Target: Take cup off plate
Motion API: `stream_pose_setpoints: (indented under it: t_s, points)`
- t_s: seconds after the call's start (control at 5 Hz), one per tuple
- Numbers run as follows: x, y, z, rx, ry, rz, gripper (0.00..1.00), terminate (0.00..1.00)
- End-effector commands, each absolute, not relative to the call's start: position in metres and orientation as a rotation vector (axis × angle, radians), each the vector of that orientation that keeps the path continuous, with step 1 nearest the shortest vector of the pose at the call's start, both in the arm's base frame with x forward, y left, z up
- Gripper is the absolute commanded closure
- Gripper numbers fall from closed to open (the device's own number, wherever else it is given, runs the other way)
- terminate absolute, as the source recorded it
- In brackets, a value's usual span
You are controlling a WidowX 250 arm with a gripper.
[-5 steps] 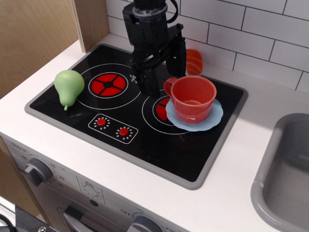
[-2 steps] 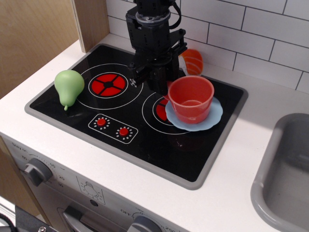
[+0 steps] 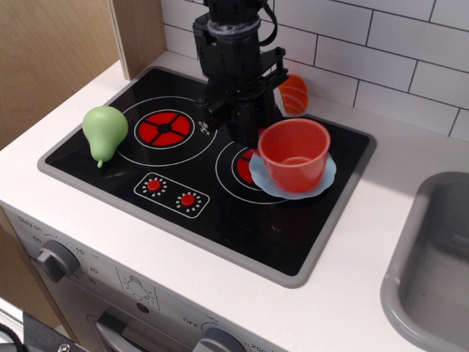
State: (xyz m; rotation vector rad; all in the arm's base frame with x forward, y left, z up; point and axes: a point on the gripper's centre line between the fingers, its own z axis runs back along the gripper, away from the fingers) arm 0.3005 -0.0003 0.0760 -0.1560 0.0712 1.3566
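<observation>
The coral-red cup [image 3: 294,155] stands on or just above the pale blue plate [image 3: 327,176], which lies on the right burner of the black toy hob [image 3: 242,227]. My black gripper [image 3: 250,132] comes down at the cup's left side. Its fingers are closed together where the cup's loop handle was, and the handle is hidden behind them. I cannot tell whether the cup's base still touches the plate.
A green pear [image 3: 104,132] lies on the hob's left edge. An orange-and-white sushi piece [image 3: 294,94] sits behind the cup by the tiled wall. A grey sink [image 3: 432,271] is at the right. A wooden panel [image 3: 139,33] stands at the back left.
My fingers, open beside the handle a second ago, have closed on it. The cup has shifted slightly, and the plate has moved a little to the left with it.
</observation>
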Motion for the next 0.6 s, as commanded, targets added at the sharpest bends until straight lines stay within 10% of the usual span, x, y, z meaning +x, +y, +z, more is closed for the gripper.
stream_pose_setpoints:
  t_s: [0.0, 0.4]
  points:
    - [0.308, 0.037, 0.125, -0.254, -0.002, 1.353, 1.00, 0.00]
    - [0.288, 0.075, 0.114, -0.200, -0.035, 1.310, 1.00, 0.00]
